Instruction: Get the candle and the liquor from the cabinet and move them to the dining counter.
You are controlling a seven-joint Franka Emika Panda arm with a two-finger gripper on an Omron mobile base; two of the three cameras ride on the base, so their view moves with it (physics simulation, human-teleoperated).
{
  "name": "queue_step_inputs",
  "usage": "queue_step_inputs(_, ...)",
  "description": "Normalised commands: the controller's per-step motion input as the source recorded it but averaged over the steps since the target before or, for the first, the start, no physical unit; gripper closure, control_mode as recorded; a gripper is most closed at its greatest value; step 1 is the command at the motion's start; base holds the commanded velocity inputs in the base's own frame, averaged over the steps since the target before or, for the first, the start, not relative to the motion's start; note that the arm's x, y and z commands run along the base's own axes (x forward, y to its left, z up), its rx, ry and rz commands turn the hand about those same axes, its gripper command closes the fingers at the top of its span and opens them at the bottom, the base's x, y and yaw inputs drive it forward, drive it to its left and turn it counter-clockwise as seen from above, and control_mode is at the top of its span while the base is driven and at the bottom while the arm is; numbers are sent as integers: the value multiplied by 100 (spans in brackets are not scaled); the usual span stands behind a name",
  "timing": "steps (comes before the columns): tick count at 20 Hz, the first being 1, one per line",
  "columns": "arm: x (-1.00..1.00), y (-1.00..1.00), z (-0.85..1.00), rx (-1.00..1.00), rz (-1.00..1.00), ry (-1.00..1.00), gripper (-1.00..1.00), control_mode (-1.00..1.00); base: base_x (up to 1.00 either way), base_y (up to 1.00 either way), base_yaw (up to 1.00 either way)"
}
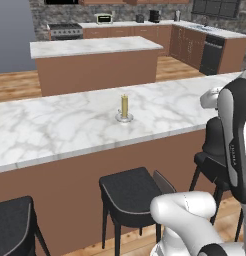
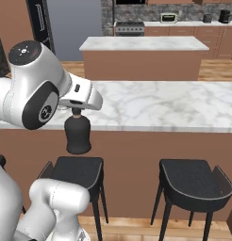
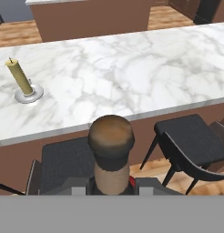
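My gripper is shut on the thin neck of the liquor, a small black bell-shaped bottle that hangs upright under the hand. It hangs on the stool side of the dining counter, above a black stool. In the hand view its brown stopper rises between my fingers, at the gripper. The candle, pale yellow on a round silvery dish, stands upright on the dining counter. In the hand view the candle is at the far left of the counter. The cabinet is out of view.
Black stools line the counter's near side. A shorter marble island stands beyond the counter, with wood floor between. Worktops, a stove and appliances run along the back wall.
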Motion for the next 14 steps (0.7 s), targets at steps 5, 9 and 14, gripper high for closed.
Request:
queue_step_inputs(5, 0, 0, 0, 0, 0, 0, 100, -100, 0, 0, 0)
queue_step_inputs(9, 0, 0, 0, 0, 0, 0, 100, -100, 0, 0, 0)
queue_step_inputs(14, 0, -7, 0, 0, 12, -3, 100, -100, 0, 0, 0)
